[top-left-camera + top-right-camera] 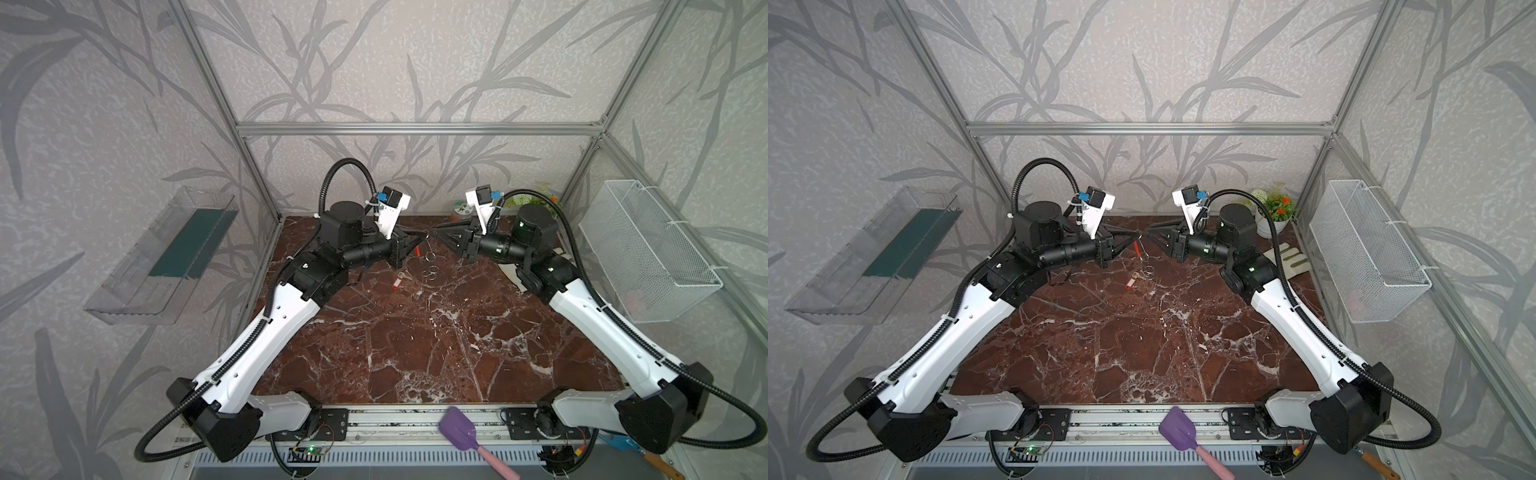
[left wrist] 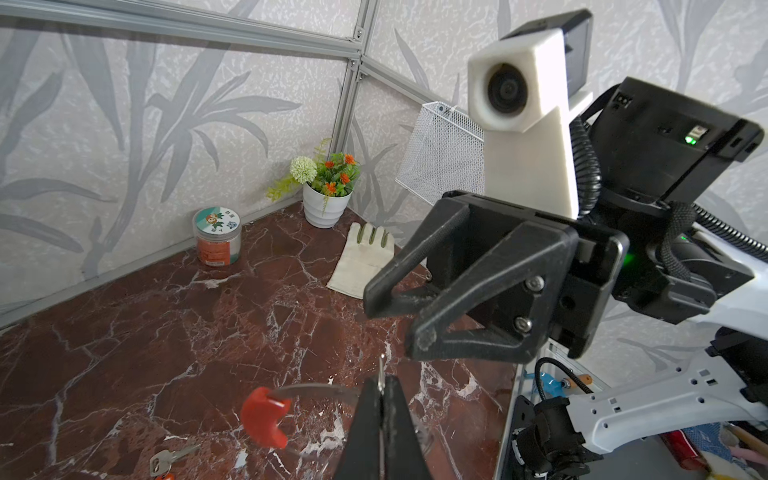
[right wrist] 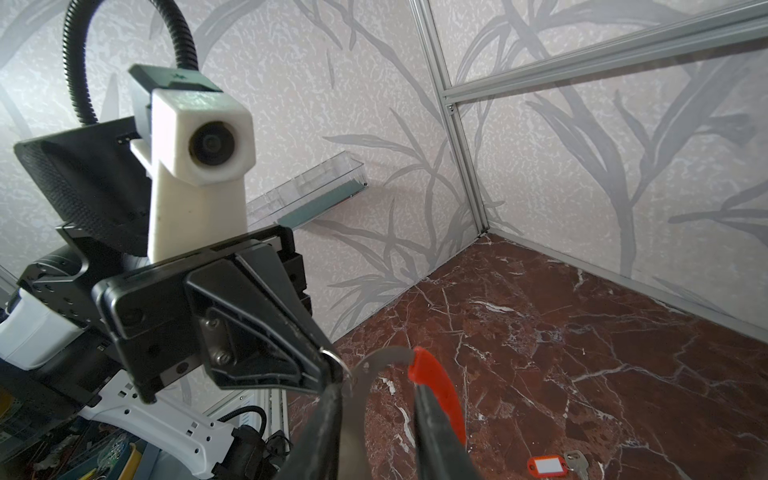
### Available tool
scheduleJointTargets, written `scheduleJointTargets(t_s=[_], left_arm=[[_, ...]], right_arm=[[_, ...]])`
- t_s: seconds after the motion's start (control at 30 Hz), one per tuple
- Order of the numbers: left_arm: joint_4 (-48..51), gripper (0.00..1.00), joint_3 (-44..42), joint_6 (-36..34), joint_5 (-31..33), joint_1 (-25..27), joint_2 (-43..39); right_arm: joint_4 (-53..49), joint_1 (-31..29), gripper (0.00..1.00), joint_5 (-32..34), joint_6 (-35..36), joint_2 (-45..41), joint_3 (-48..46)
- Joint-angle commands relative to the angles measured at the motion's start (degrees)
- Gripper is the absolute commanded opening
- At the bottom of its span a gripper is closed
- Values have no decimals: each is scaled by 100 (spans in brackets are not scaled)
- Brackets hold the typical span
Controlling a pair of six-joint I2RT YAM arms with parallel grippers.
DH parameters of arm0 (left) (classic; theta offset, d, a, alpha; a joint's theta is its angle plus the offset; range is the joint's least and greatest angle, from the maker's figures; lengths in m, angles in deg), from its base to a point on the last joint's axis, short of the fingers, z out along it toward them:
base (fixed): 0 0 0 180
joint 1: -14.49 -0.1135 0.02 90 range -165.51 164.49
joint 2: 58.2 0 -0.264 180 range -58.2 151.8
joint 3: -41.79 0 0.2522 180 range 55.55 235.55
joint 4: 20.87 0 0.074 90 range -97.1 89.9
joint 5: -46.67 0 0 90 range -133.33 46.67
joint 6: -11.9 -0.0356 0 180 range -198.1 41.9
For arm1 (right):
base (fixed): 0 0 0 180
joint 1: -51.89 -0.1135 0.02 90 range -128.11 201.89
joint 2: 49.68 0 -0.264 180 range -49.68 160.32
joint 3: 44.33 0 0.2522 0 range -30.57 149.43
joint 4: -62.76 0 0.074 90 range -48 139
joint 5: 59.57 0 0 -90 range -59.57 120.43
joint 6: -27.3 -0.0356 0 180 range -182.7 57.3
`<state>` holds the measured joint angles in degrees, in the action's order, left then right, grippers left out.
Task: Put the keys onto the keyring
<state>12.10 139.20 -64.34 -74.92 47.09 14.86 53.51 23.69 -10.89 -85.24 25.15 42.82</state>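
Observation:
The keyring, a thin grey hoop with a red section (image 2: pixel 264 415) (image 3: pixel 436 382), hangs in the air between the two facing grippers and shows in both top views (image 1: pixel 417 250) (image 1: pixel 1136 248). My left gripper (image 2: pixel 381 380) (image 1: pixel 424 240) is shut on a small silver ring (image 2: pixel 381 372) at the hoop's band. My right gripper (image 3: pixel 376 390) (image 1: pixel 436 235) meets it tip to tip with its fingers apart. The hoop shows through their gap, and I cannot tell whether it touches them. The keys, a red-orange tag (image 3: pixel 545 465) (image 1: pixel 398 281) (image 1: pixel 1132 282) with a silver key (image 3: pixel 577 461), lie on the marble below.
Loose split rings (image 1: pixel 430 272) lie beside the tag. A jar (image 2: pixel 217 237), a flower pot (image 2: pixel 326 203) and a white glove (image 2: pixel 361 257) stand at the back right. A wire basket (image 1: pixel 648 249) hangs on the right wall and a clear shelf (image 1: pixel 162 257) on the left. A purple spatula (image 1: pixel 461 428) lies at the front rail.

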Motion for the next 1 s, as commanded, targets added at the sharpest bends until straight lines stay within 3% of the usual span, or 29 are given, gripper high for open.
scheduleJointTargets(t_s=[0.0,0.57,0.8,0.97], left_arm=[[-219,0,140,186,-299,-6,-13],[-275,0,107,266,-505,-5,19],[-242,0,107,259,-556,-3,57],[-162,0,89,198,-439,-12,38]], right_arm=[[199,-66,31,54,4,-160,-13],[106,-281,29,88,100,-65,88],[188,-344,2,-83,119,-65,125],[213,-346,0,-109,128,-128,89]])
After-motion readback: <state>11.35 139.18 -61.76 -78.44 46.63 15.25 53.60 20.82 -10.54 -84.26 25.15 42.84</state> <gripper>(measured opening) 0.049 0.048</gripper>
